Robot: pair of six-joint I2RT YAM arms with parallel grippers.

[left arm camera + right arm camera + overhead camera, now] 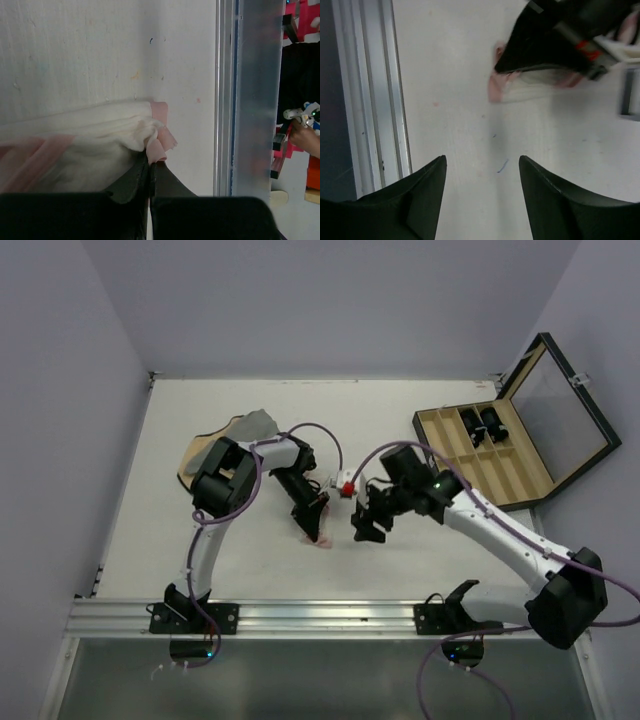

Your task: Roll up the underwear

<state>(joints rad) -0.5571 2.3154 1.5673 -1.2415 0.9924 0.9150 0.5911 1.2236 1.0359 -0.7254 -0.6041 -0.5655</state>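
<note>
The underwear (95,142), thin soft white fabric edged in pink-red trim, lies bunched in loose, rumpled folds a little left of the middle of the top view, on the table (260,570). In the left wrist view it fills the lower left, with the pink trim curling up at its right-hand corner. The left gripper (151,165) is closed, its two black fingers pressed together and nipping that pink corner of the garment. The right gripper (482,160) hangs just right of it in the top view, jaws spread wide with only bare table between the dark, wedge-shaped fingers. The table is matt white and lightly scuffed, with a few small marks and specks. A ribbed aluminium rail (300,615) runs along its near edge at the bottom of the top view. At upper left lie a crumpled tan cloth (200,452) and a grey cloth (258,423), touching each other. At the right stands a wooden box (515,475) divided into compartments, its dark lid (560,410) raised, with black items (480,422) in the upper compartments. Plain pale lilac walls enclose the table.
</note>
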